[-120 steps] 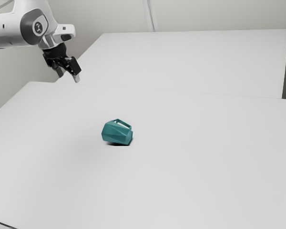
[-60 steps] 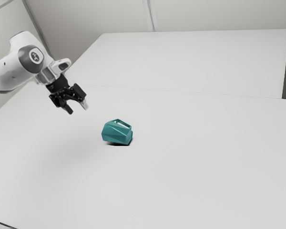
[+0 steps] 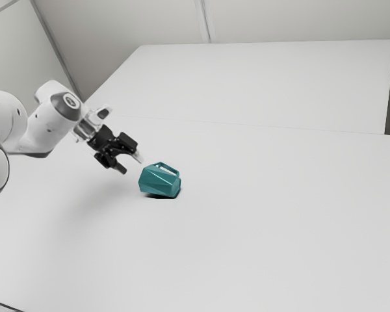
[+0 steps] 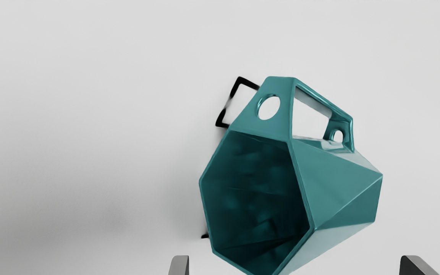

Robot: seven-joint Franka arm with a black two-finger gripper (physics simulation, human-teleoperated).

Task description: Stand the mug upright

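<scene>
Okay, exterior view: mug (image 3: 160, 181) is on its side on the table (image 3: 260, 227), so not upright. Mouth end points to about 9 o'clock, base to about 4, handle (image 3: 169, 167) on top near 1. Gripper (image 3: 130, 164) is off the mug's 10 o'clock, fingertips near the mouth end, fingers spread wide, nothing held. No sign of the mug being carried or tipped up.

Wrist view: same story. Open mouth faces the gripper, dark interior (image 4: 258, 198) in plain sight. Take the mouth as a dial with the handle at 12: one finger (image 4: 180, 265) is out around 7, the other (image 4: 416, 265) a bit past 3. Wide gap between them, neither one clamped on the mug.

Progress call: goal not met, and no grasp to credit. What's left, as I judge it: get a solid hold on the body or rim, rotate so the mouth goes to 12 and the base to 6, seat the base flat, let go. Faceted walls could make the mug twist in the grip, and the handle could get in a finger's way. Upright pose needs checking after release.
</scene>
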